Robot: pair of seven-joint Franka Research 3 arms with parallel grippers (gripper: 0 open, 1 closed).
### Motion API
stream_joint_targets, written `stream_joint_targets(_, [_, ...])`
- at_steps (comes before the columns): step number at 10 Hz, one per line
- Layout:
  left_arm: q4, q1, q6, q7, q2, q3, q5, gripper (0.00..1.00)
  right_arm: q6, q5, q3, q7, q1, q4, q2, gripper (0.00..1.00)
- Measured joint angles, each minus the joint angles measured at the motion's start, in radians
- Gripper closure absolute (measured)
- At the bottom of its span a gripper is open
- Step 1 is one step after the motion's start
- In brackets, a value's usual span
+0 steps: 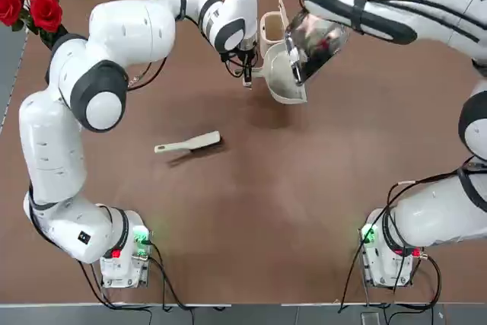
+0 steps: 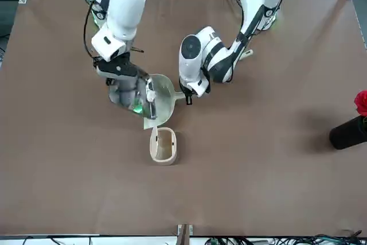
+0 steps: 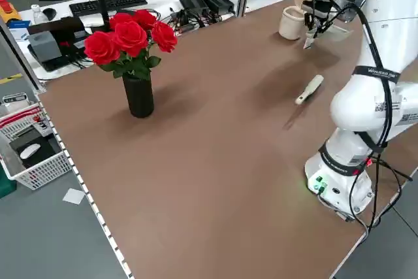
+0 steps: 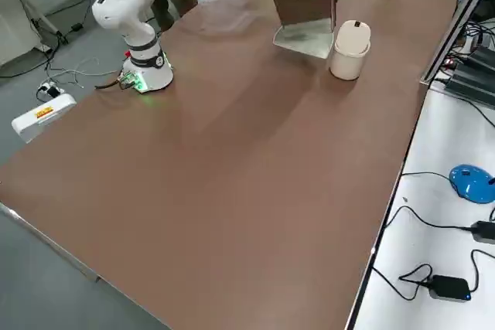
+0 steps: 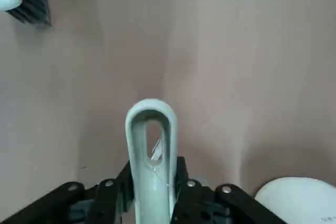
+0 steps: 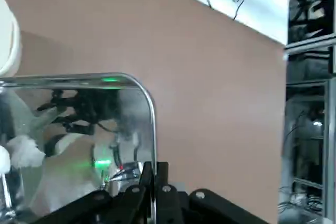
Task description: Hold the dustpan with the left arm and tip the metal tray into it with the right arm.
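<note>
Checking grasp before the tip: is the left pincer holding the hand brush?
No, the left pincer is shut on the dustpan's handle.

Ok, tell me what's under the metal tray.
The metal tray, tilted in the right gripper, overhangs one edge of the dustpan, whose handle the left gripper holds. From overhead, the tray covers that edge; anything there cannot be seen.

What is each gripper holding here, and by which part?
The left gripper holds the dustpan by its handle; the right gripper holds the metal tray by its rim.
</note>
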Motion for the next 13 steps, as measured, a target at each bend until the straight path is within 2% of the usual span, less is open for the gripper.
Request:
stream_joint_targets(2, [0.002,0.001,0.0,0.0,0.0,0.001,0.0,0.68,-0.061,-0.053,0.005,0.0,0.025,0.07,0.045,0.95])
stream_joint_targets(4, [0.004,0.002,0.0,0.0,0.0,0.001,0.0,0.68,-0.135,-0.147,0.048,0.0,0.054,0.129,0.091,0.95])
stream_joint_targets(6, [0.005,0.002,-0.001,0.0,0.0,0.001,0.0,0.68,-0.164,-0.211,0.069,0.004,0.105,0.149,0.111,0.95])
stream_joint_targets(9, [0.005,0.003,-0.002,0.0,0.0,0.001,0.0,0.68,-0.211,-0.33,0.071,0.005,0.158,0.158,0.137,0.95])
stream_joint_targets(11, [0.005,0.003,-0.002,0.0,0.0,0.001,0.0,0.68,-0.227,-0.343,0.07,0.005,0.165,0.174,0.156,0.95])
stream_joint_targets(13, [0.005,0.003,-0.004,0.0,0.0,0.001,0.0,0.68,-0.228,-0.307,0.069,-0.013,0.128,0.196,0.161,0.95])
